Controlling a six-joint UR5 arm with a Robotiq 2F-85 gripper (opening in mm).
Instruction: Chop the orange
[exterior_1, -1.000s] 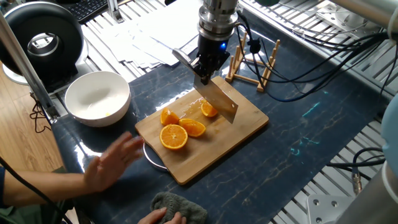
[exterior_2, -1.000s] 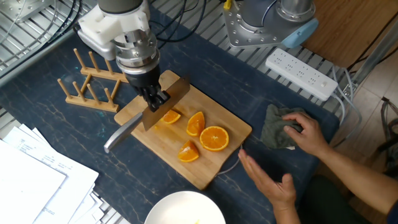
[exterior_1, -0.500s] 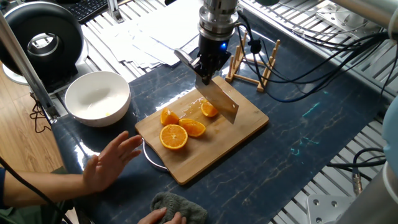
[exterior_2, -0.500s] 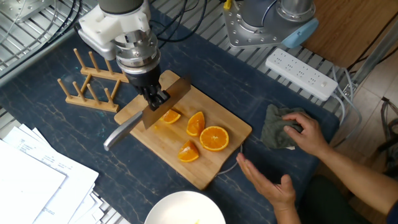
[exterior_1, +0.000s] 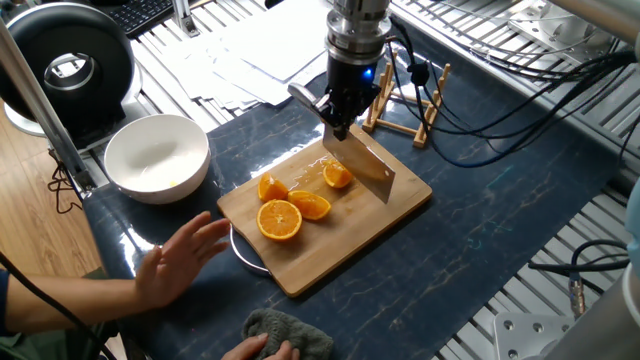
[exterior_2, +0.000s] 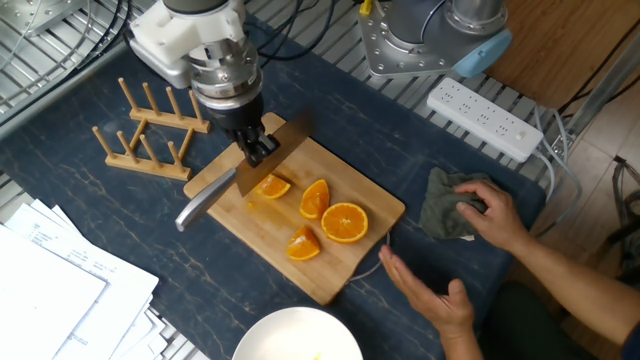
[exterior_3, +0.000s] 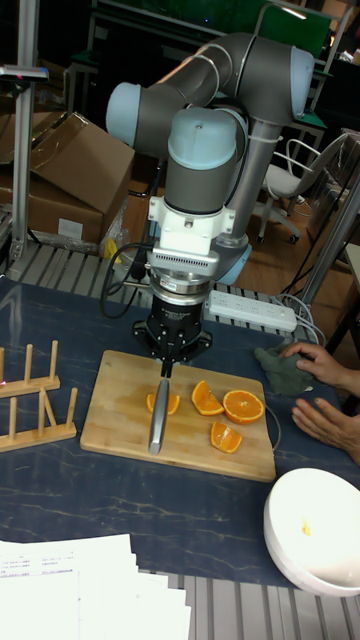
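The orange (exterior_1: 337, 176) (exterior_2: 271, 186) (exterior_3: 163, 402) is a small wedge lying at the far end of the wooden cutting board (exterior_1: 370, 225) (exterior_2: 250, 225) (exterior_3: 110, 420). My gripper (exterior_1: 338, 120) (exterior_2: 258, 148) (exterior_3: 168, 365) is shut on a cleaver-style knife (exterior_1: 368, 165) (exterior_2: 275, 148) (exterior_3: 157, 420) and stands straight above the wedge. The blade slants just over it, and I cannot tell whether it touches. A round orange half (exterior_1: 280, 220) (exterior_2: 345, 222) and two more wedges (exterior_1: 311, 205) (exterior_2: 303, 244) lie further along the board.
A person's open hand (exterior_1: 180, 258) (exterior_2: 430, 290) hovers by the board's near end, and the other hand holds a grey cloth (exterior_1: 290, 335) (exterior_2: 450, 205). A white bowl (exterior_1: 157, 157) (exterior_3: 315, 525), a wooden rack (exterior_1: 410, 100) (exterior_2: 150, 135) and a power strip (exterior_2: 485, 118) surround the board.
My gripper has lifted a little and shifted sideways with the knife, raising the blade off the wedge. The person's open hand has moved slightly.
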